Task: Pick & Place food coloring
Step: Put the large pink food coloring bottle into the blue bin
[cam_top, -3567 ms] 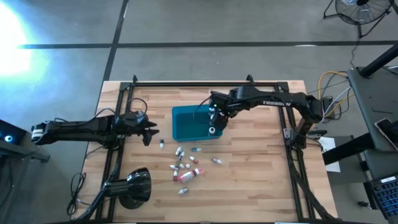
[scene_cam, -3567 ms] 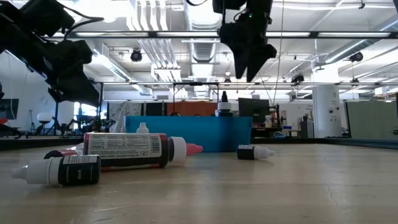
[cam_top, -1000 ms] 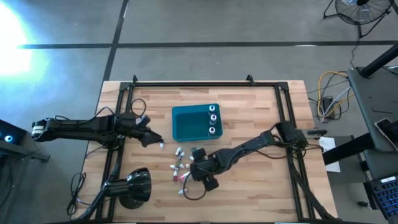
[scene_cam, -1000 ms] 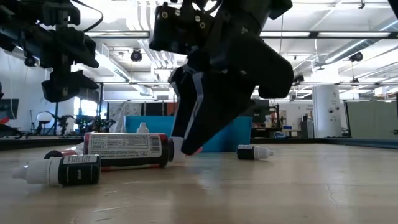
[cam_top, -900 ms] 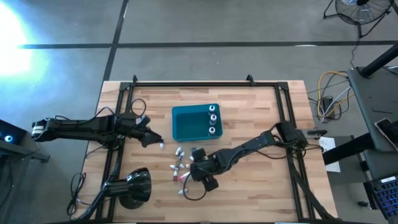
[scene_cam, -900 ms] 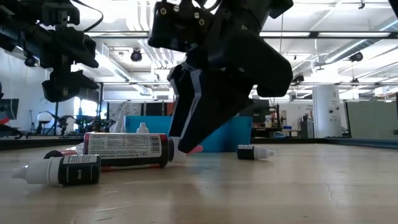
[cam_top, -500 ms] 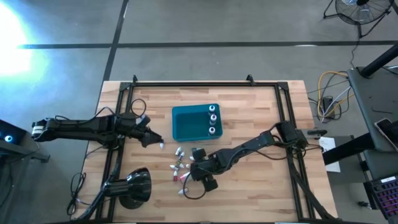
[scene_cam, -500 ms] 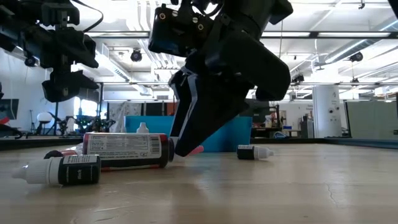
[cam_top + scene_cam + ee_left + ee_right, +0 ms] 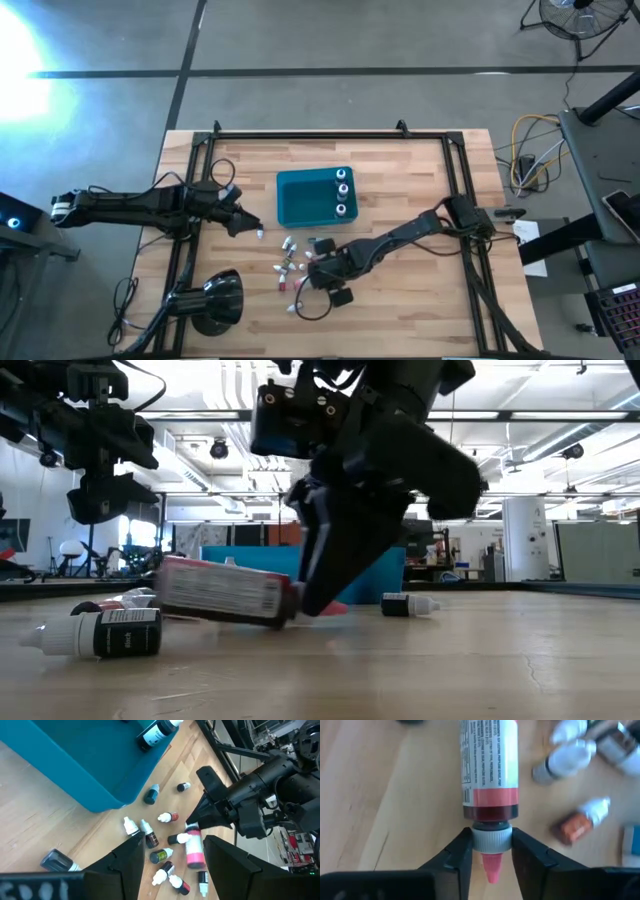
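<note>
Clamped on the grey cap of the red food coloring bottle (image 9: 489, 770), my right gripper (image 9: 490, 851) tilts it — base end raised off the wooden table (image 9: 420, 300). That bottle sits at six o'clock from the teal bin (image 9: 305, 200) among the scattered small bottles (image 9: 290, 262); my left gripper (image 9: 240, 222) hovers at nine o'clock, fingers spread, empty.

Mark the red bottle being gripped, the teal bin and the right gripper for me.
red bottle (image 9: 489, 765), right wrist view, on its label.
teal bin (image 9: 300, 197), high view, on its bare floor.
right gripper (image 9: 491, 851), right wrist view, between the fingertips at the cap.
</note>
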